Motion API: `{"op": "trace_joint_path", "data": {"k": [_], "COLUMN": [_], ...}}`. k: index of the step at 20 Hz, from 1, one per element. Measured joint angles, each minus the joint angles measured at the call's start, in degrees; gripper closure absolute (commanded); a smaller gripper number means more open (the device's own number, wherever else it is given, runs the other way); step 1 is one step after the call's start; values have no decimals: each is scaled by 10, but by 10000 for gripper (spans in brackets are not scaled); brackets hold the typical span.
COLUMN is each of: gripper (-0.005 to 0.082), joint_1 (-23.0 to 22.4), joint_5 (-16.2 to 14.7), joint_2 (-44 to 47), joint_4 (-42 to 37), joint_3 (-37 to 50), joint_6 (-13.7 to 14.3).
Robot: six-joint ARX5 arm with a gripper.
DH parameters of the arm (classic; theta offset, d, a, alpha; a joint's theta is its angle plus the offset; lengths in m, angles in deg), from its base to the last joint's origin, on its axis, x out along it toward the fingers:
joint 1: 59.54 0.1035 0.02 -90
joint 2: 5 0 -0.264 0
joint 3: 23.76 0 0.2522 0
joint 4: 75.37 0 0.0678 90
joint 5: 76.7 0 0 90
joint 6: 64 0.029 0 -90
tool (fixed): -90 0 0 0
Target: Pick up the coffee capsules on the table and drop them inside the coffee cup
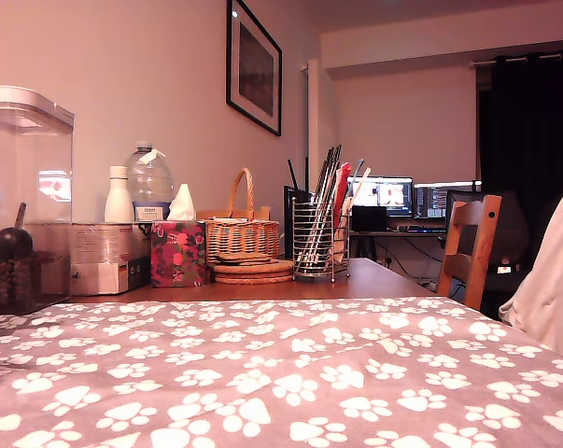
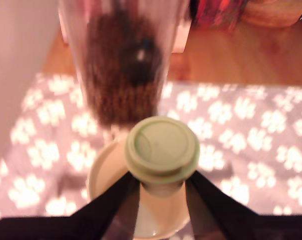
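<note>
Our gripper (image 2: 162, 187) is closed on a round pale green lid (image 2: 162, 148) with a ridged rim, held above the open pale yellow coffee cup (image 2: 104, 172). Just beyond stands a clear plastic container (image 2: 121, 60) of dark brown kibble with a dark scoop inside, close in front of us. The cup rests on a grey paw-print tablecloth (image 2: 251, 135); bare wooden table (image 2: 241, 57) lies past its edge.

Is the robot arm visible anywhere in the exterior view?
No. The exterior view shows only the paw-print cloth, the wire utensil holder and other table clutter; the gripper appears only in the wrist view.
</note>
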Motion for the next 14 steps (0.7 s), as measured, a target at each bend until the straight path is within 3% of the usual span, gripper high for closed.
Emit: {"op": "trace_joint_path", "data": {"k": [4, 11, 14], "gripper": [712, 706, 592], "joint_1": [0, 0, 0], "joint_5": [0, 0, 0], "joint_2": [40, 40, 40], "joint_4": [58, 76, 93], "joint_3": [-46, -48, -48], "joint_6": [0, 0, 0]}}
